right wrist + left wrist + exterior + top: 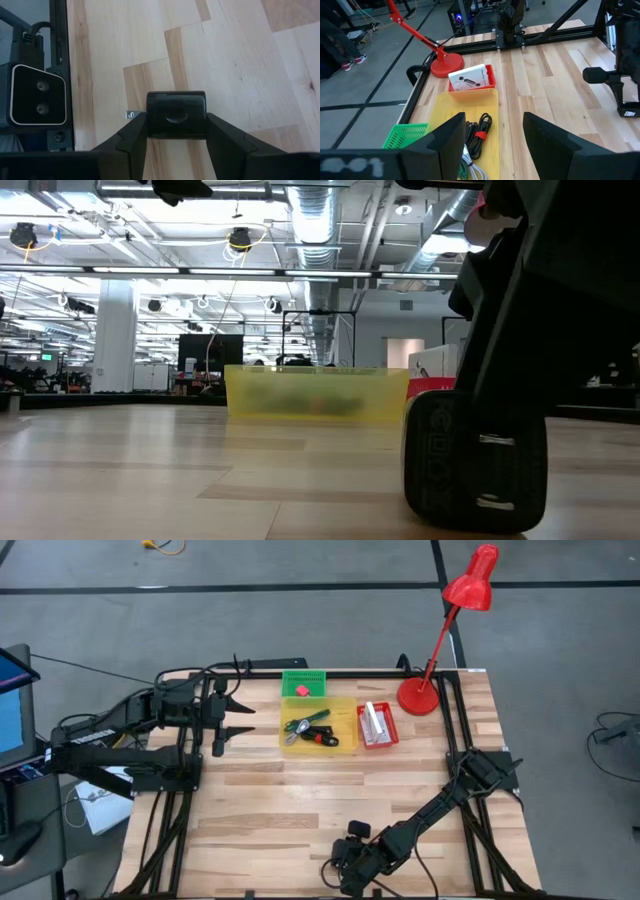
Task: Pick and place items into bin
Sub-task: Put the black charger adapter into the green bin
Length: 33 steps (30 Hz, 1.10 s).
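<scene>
A small black block (176, 114) with rounded corners stands on the wood near the table's near edge, and the low view shows its base on the table (475, 465). My right gripper (176, 125) has its two fingers on either side of it (345, 862). My left gripper (492, 137) hangs open above the table's far left, beside the yellow bin (318, 726), with nothing between its fingers. The yellow bin holds a green-handled tool (305, 722) and a coiled black cable with a red strap (325, 737). My right gripper pinches the black block by its two opposite side faces (150, 122) between its two fingers. The fingers (131, 137) slant down onto it from above. The block stands upright with its underside on the table.
A green bin (304, 684) with a pink piece and a red bin (378, 725) with white carded packages flank the yellow bin. A red desk lamp (420, 695) stands at the far right. A camera housing (37, 95) sits on the near edge, close to the block.
</scene>
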Each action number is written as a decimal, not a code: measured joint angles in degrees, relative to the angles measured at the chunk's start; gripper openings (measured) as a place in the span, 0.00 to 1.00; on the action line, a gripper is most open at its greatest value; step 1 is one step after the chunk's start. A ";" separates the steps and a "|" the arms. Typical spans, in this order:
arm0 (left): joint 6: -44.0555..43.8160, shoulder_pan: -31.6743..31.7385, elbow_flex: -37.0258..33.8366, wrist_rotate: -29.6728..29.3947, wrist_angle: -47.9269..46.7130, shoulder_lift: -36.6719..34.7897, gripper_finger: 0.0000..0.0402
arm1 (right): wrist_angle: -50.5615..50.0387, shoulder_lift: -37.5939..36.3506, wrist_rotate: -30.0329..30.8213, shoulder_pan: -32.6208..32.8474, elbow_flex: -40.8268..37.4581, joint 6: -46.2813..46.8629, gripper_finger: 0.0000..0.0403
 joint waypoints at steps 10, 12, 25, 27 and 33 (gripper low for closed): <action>-0.97 0.00 0.00 -0.28 0.00 0.00 0.47 | -0.35 0.00 -0.02 -1.00 0.00 -2.05 0.39; -0.97 0.00 0.00 -0.28 0.00 0.00 0.47 | -0.59 -0.12 -0.17 -1.40 0.00 -2.94 0.39; -0.97 0.00 0.00 -0.31 1.60 0.00 0.47 | -4.04 -3.26 -0.27 -7.33 -0.07 -15.31 0.39; -0.97 -0.02 0.00 -0.31 1.51 0.00 0.47 | -5.40 -4.68 -0.13 -8.48 -0.13 -17.82 0.39; -0.95 0.00 -0.02 -0.35 1.33 1.03 0.47 | -5.33 -10.52 0.07 -11.94 -0.05 -26.53 0.39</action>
